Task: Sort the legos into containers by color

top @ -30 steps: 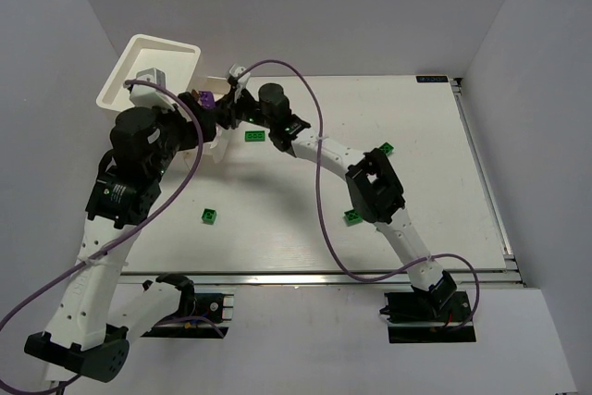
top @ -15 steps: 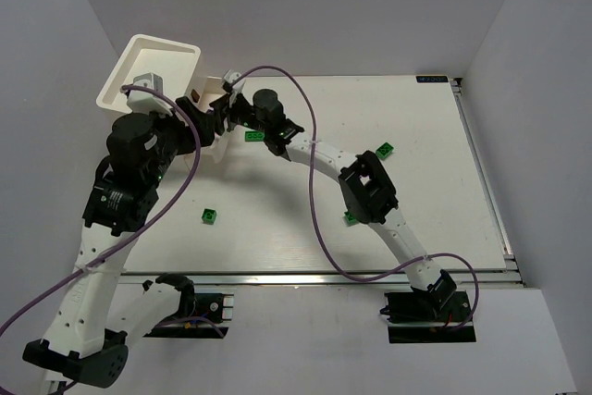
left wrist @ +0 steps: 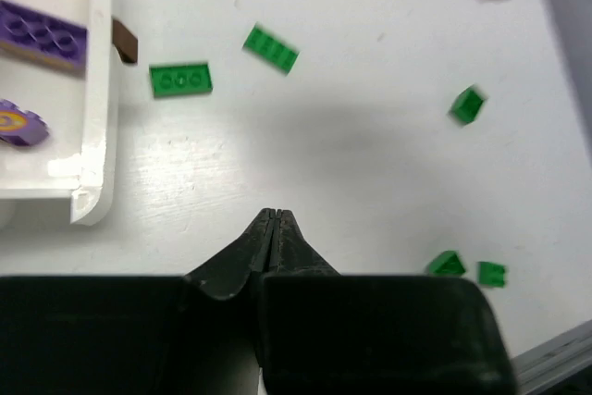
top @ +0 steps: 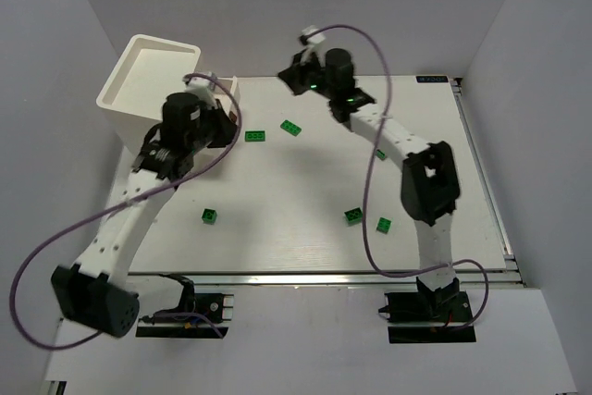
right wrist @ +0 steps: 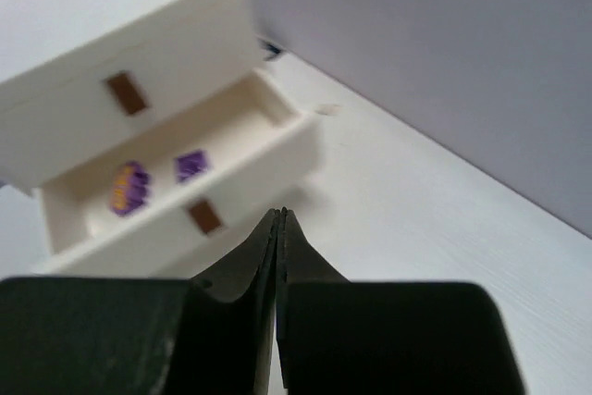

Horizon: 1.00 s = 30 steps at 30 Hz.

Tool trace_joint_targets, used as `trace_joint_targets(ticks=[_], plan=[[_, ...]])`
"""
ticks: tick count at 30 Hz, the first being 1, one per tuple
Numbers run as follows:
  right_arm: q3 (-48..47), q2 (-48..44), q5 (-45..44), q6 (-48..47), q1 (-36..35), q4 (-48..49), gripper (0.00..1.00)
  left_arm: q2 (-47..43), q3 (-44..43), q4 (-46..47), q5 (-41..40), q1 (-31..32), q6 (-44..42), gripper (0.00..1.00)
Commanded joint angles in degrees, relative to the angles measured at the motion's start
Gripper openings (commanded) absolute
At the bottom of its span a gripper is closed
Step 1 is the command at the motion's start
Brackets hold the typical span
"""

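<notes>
Two purple legos lie in the lower tray of the white containers, and they show as purple legos in the right wrist view too. The tall bin stands to the left of it. Green legos lie on the table just right of the tray; more green legos sit nearer the front. My left gripper hangs by the tray's corner, shut and empty. Over the back of the table, my right gripper points at the containers, shut and empty.
Grey walls close in the table at the back and on both sides. The right arm arches over the table's right half, with green bricks beside it. A metal rail runs along the front edge.
Both arms have pulled away from the tray, the right one swinging to the back of the table. Both grippers have closed. The purple brick seen at the left gripper is gone from it.
</notes>
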<state>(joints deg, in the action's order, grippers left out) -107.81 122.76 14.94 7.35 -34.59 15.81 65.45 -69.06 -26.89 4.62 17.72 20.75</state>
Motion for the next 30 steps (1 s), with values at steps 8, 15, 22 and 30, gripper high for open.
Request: trace_joint_targets(ticks=[8, 15, 22, 30], plan=[[21.58, -18.16, 11.86, -5.50, 16.22, -12.65, 0.00, 29.60, -10.29, -1.84, -13.22, 2.23, -11.61, 0.16], [23.08, -20.10, 16.26, -7.09, 18.86, -15.11, 0.00, 44.84, -23.83, -6.41, -33.52, 3.38, -16.62, 0.25], [22.47, -19.66, 19.24, -8.76, 21.32, -15.73, 0.00, 51.00, -28.67, -7.99, -40.92, 3.38, -16.71, 0.75], [22.29, -18.35, 22.32, -8.32, 23.51, -17.22, 0.00, 54.87, -34.47, -8.88, -41.11, 1.80, -16.27, 0.84]])
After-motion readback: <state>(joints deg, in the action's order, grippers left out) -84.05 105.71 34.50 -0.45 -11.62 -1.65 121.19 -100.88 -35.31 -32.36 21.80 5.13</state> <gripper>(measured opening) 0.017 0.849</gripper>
